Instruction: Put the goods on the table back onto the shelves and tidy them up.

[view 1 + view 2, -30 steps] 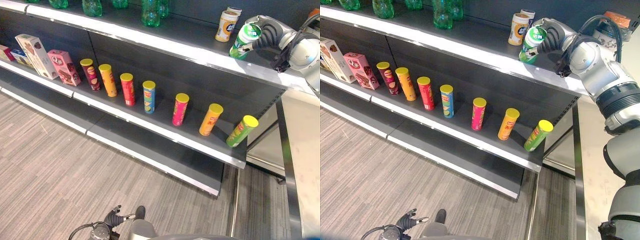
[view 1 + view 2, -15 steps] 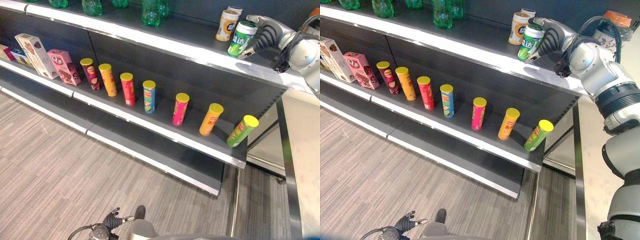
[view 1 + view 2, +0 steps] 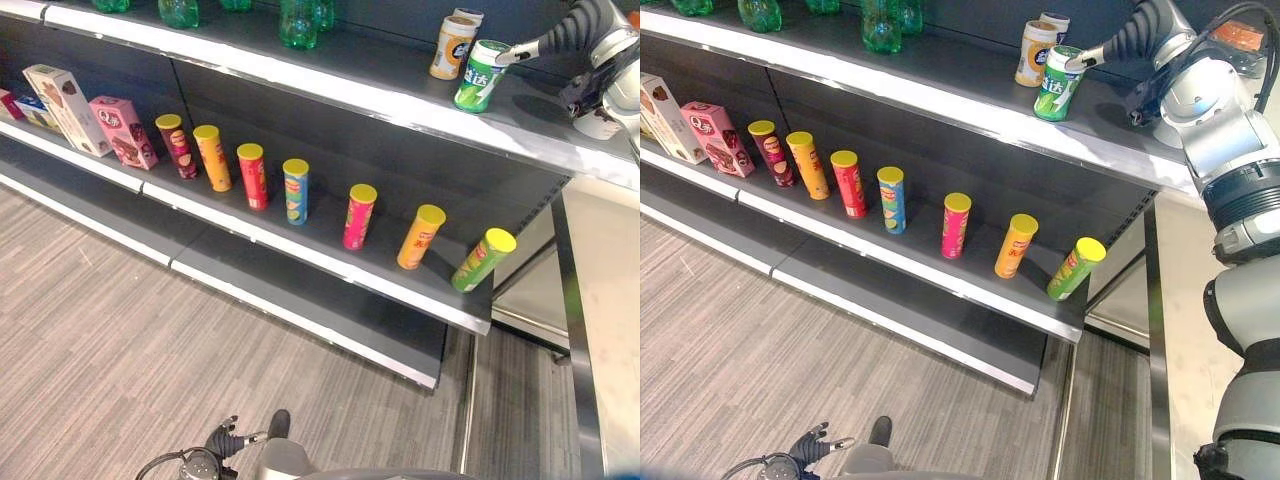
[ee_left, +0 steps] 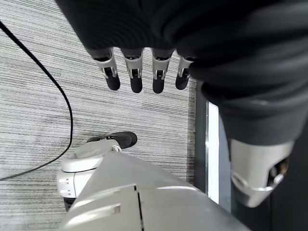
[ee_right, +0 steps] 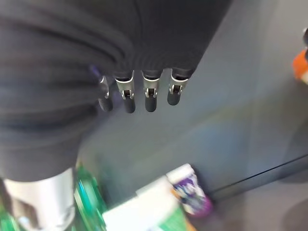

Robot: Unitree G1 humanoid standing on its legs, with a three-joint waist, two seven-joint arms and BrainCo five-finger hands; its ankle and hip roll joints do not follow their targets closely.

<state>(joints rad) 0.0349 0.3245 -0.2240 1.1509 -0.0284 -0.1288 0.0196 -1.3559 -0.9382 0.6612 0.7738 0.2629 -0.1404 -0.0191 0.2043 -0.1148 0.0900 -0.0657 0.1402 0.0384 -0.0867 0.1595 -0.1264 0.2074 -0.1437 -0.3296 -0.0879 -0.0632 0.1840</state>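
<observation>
A green can [image 3: 480, 75] stands on the top shelf [image 3: 380, 70] at its right end, leaning slightly, next to a beige can [image 3: 450, 45]. My right hand [image 3: 1145, 28] hovers above and to the right of the green can, open, with one fingertip [image 3: 1085, 60] at the can's top rim. In the right wrist view its fingers [image 5: 150, 98] hang straight and hold nothing, and the green can [image 5: 149, 214] shows below them. My left hand [image 3: 228, 440] hangs low near the floor, with its fingers [image 4: 136, 77] straight and empty.
Several chip tubes stand in a row on the middle shelf; the rightmost green tube [image 3: 483, 260] stands upright. Snack boxes [image 3: 122, 130] stand at the left and green bottles [image 3: 298, 22] on the top shelf. A pale table [image 3: 612, 300] runs along the right side.
My right hand has let go of the green can and drawn back up and to the right. The can now stands on the top shelf by the beige can.
</observation>
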